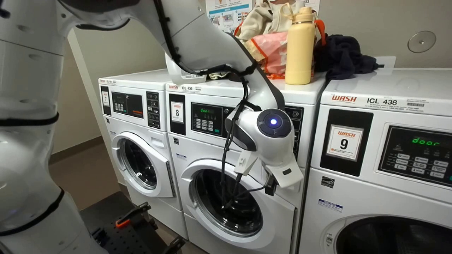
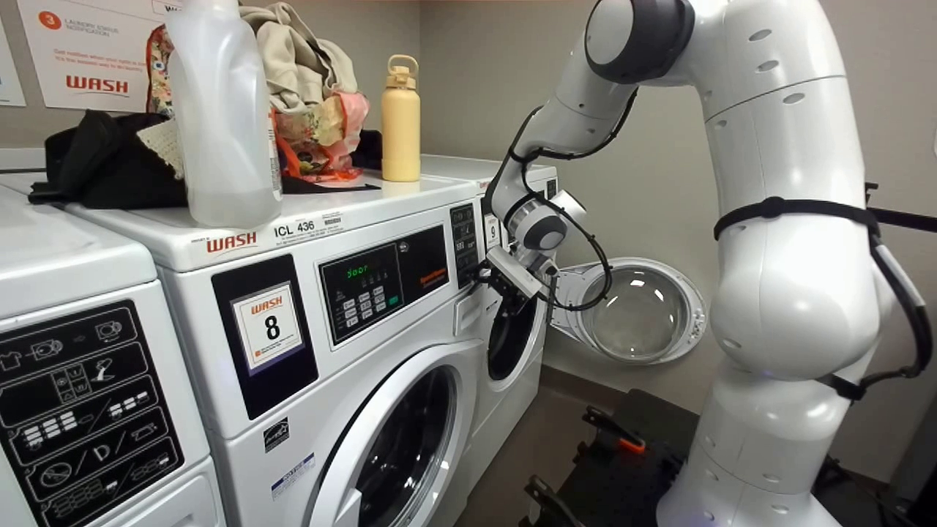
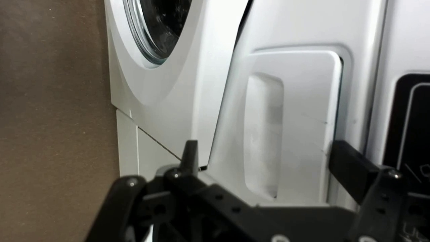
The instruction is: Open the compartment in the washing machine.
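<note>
- Between washer 7 [image 1: 129,122] and washer 9 [image 1: 356,197]: washing machine 8 [image 1: 212,150], its drum compartment [image 1: 212,188] behind the round porthole door [image 1: 243,217].
- Facing its dispenser drawer [image 3: 305,101]: end effector [image 3: 265,148], fingers [image 3: 351,168] spread apart.

I see beige-grey wall [image 1: 370,17] at two o'clock in exterior view, round silvery plate [image 1: 422,41] on it; poster [image 1: 229,14] at twelve. Dark baseboard [image 1: 76,150] at nine, meeting brown floor [image 3: 57,134]. In my wrist view, floor spreads at nine o'clock. Light soft, even.
</note>
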You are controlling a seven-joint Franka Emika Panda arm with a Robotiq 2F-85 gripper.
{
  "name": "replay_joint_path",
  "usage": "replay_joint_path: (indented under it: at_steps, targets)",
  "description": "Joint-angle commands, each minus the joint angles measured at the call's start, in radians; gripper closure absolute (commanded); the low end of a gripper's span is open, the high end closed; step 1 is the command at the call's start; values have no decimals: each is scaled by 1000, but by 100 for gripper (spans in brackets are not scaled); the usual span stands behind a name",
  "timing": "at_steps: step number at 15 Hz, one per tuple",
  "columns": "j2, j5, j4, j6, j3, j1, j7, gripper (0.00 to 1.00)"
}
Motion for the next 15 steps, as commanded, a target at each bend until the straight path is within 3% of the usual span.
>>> replay_joint_path:
  at_steps: [1,15]
  targets:
    - [12,37,26,-9,12,-7,-32,0]
    - [60,37,34,-11,19,5,-20,0]
